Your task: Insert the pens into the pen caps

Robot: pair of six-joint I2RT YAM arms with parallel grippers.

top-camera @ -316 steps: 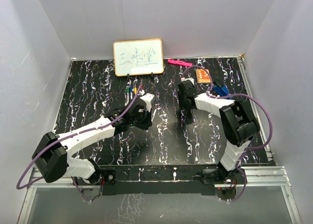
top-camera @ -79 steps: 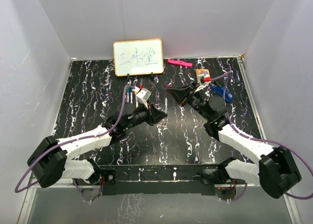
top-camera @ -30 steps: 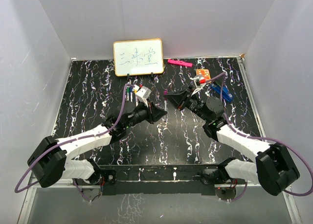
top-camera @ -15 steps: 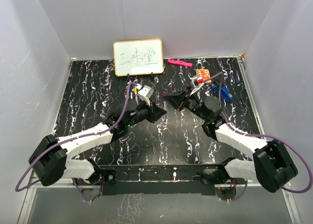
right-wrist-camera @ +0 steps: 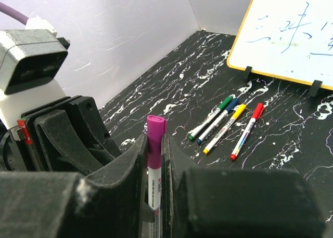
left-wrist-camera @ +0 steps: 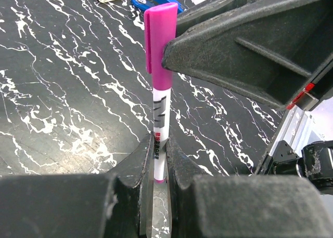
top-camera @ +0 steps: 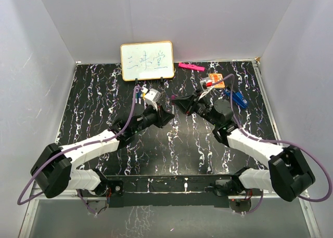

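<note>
Two grippers meet nose to nose above the middle of the black, white-veined tabletop (top-camera: 93, 92). Jaws of the left gripper (left-wrist-camera: 155, 162) stand narrow, pinched low on the printed barrel of a thin white-barrelled pen (left-wrist-camera: 159, 139). Jaws of the right gripper (right-wrist-camera: 154, 144) are narrow too, clamped on a short magenta plastic cap (left-wrist-camera: 160, 35). The cap sits over the pen's far end, and the white barrel comes straight out below it. How deep it is seated, cannot tell. Pen and cap are held off the table, between the two arms.

Four more slim pens (right-wrist-camera: 225, 121) lie side by side on the table, just in front of the white, yellow-framed whiteboard (right-wrist-camera: 291, 30). They wear green, blue, yellow and red caps, the red one a little apart from the other three.

By the back wall lies a bright pink marker-like bar (top-camera: 190, 66). Toward the back right, near the right arm, sit a small orange flat card (top-camera: 216, 81) and a blue clip-like object (top-camera: 237, 97).
</note>
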